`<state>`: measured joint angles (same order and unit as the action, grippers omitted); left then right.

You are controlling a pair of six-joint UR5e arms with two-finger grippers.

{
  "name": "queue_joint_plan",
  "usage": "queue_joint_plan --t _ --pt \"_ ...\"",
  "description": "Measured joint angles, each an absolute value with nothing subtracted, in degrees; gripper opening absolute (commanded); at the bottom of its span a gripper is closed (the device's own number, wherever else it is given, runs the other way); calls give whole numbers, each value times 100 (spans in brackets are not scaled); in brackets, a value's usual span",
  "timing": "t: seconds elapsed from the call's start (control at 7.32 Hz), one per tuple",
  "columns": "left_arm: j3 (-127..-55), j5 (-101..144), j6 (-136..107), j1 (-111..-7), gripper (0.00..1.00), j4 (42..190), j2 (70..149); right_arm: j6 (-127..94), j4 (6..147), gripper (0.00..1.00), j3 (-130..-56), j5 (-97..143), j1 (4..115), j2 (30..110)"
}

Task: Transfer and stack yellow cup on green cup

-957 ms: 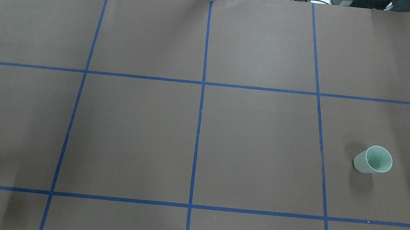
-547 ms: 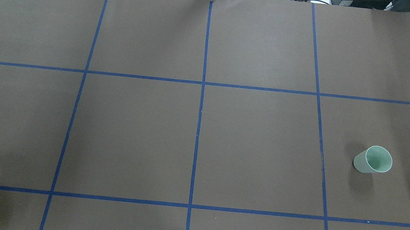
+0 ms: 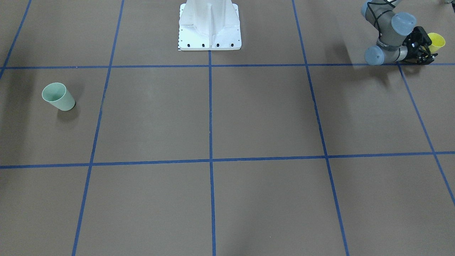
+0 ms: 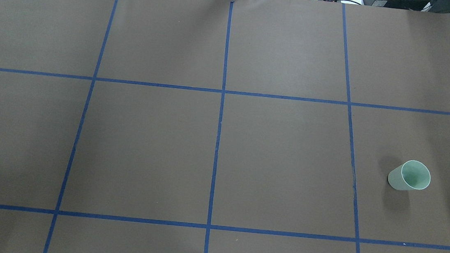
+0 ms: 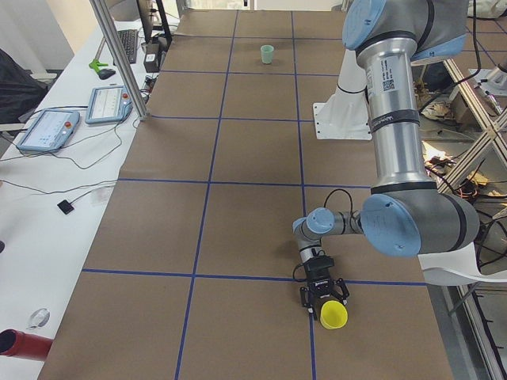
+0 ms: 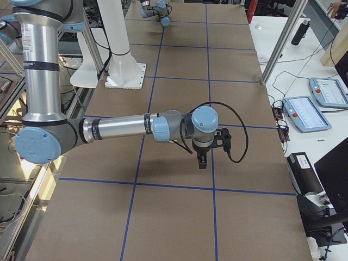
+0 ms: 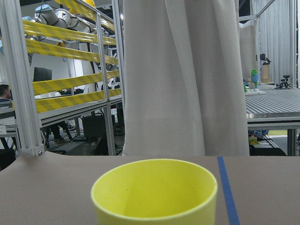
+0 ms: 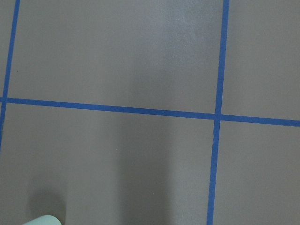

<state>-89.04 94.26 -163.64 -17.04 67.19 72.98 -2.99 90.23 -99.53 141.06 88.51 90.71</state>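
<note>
The yellow cup (image 3: 436, 40) stands upright near the robot-side corner of the table on my left. It also shows in the exterior left view (image 5: 333, 314). My left gripper (image 3: 424, 47) lies low and level just beside it, jaws open, its tips at the cup's sides. In the left wrist view the yellow cup (image 7: 154, 192) fills the lower centre, very close; no fingers show. The green cup (image 4: 409, 175) stands upright on the right side, also in the front-facing view (image 3: 58, 96). My right gripper (image 6: 202, 160) hangs over the table; it is open.
The brown table cover carries a blue tape grid (image 4: 217, 142). The white robot base (image 3: 209, 26) sits at the middle of the robot-side edge. A side table with tablets (image 5: 47, 127) and cables, and a metal post (image 5: 119, 63), lie along the far edge.
In the overhead view the left arm's blue-grey joint cap at the left edge has slid further left, almost out of view. The green cup has not moved.
</note>
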Motion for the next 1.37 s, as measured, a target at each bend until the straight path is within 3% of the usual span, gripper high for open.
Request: queue_joint_plan --t 0.14,0.27,0.41,0.96,1.23,1.37 --pt "-8758 9438 -16373 -1700 41 6821 7296 -299 9030 100 -9983 14138 8851 9084" --pt "-8626 9428 -16394 -1698 21 6956 7293 -299 9033 100 -10000 14181 8851 9096" --pt "-8549 9401 -16396 -1691 16 7056 7271 -299 9034 100 -10016 14206 8851 9101" --pt "-9017 9356 -15396 -1811 14 7289 6687 -306 9041 100 -10078 14220 8851 9105" --pt "-9347 8807 -14179 -2660 15 7306 6616 -308 9033 100 -10083 14217 8850 9101" --pt "-9467 8111 -13213 -3573 13 7310 6907 -308 9035 100 -10081 14219 8848 9098"
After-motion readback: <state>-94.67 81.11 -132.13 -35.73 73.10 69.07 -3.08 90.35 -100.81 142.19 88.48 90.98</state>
